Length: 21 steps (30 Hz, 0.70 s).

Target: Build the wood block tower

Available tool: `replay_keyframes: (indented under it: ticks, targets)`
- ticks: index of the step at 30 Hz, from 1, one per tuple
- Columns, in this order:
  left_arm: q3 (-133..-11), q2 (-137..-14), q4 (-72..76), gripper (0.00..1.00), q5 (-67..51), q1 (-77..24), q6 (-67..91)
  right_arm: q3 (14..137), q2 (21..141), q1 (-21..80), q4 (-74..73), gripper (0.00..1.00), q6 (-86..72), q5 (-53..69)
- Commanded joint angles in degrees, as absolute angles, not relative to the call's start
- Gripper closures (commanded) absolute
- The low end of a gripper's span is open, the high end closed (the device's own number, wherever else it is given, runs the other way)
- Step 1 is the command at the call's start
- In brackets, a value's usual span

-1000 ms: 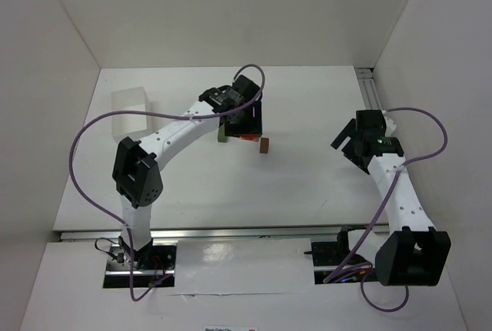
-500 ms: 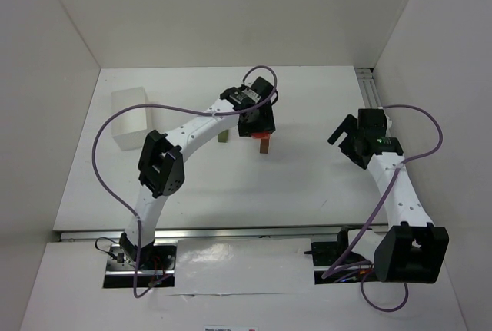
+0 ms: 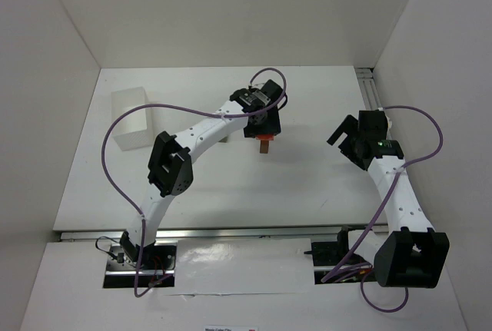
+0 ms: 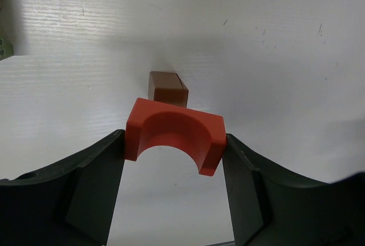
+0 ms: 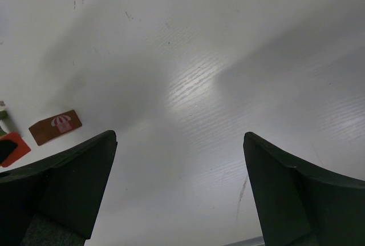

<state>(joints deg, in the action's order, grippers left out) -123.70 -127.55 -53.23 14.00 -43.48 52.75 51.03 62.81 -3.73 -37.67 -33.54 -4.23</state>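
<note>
You'll see the olive green block [image 4: 4,46] near the middle of the table [image 4: 274,40]. Your left fingers [image 4: 94,183] are clamped on the red arch block [image 4: 171,129], close by the brown block [image 4: 167,88]. Your right fingers [image 5: 63,177] stand wide apart, holding nothing, well off to the right.

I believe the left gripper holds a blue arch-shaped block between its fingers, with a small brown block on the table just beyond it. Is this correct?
Not quite. The arch-shaped block in the left gripper is red, not blue, as the left wrist view shows. The small brown block does stand on the table just beyond it.
</note>
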Motion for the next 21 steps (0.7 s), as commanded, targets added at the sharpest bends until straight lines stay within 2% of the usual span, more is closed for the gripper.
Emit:
replay_keyframes:
  ticks: [1, 21]
  targets:
    - [-127.1, -128.9, -56.0, 0.84, 16.3, -45.2, 52.6, 50.4, 61.2, -3.3, -35.9, 0.01, -33.4, -4.1]
    - [-132.4, -133.3, -60.0, 0.83, 19.0, -45.9, 51.5, 49.9, 61.2, -2.8, -34.8, 0.01, -33.4, -3.0]
